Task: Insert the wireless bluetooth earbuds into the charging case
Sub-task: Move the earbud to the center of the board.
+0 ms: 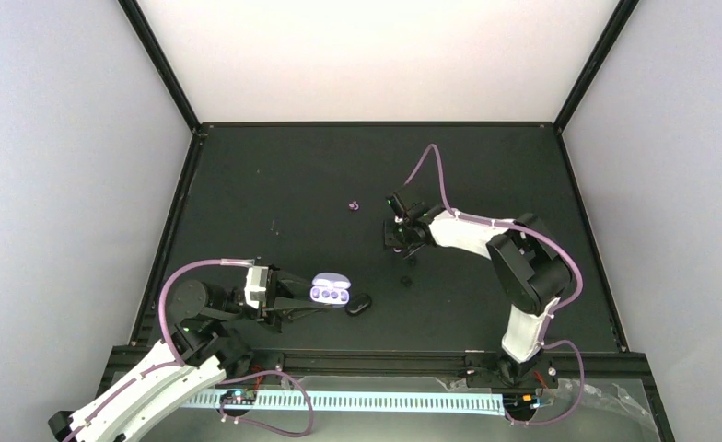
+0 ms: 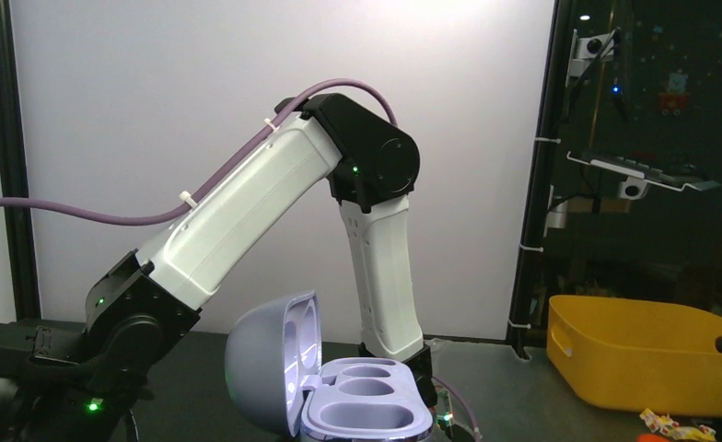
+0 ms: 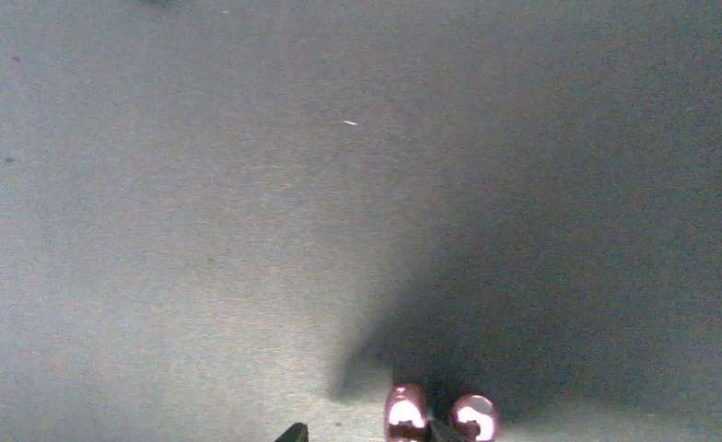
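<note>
My left gripper (image 1: 313, 299) clamps the open lavender oval charging case (image 1: 330, 292), lower centre. One glossy pinkish-purple earbud sits at the wrist view's bottom edge, just beside my right gripper (image 1: 400, 232); whether it's open, I cannot tell.

Yellow tub (image 2: 647, 359) (handle slot on its side) — right of a black frame post (image 2: 540, 193); dark tabletop (image 1: 320, 166).
</note>
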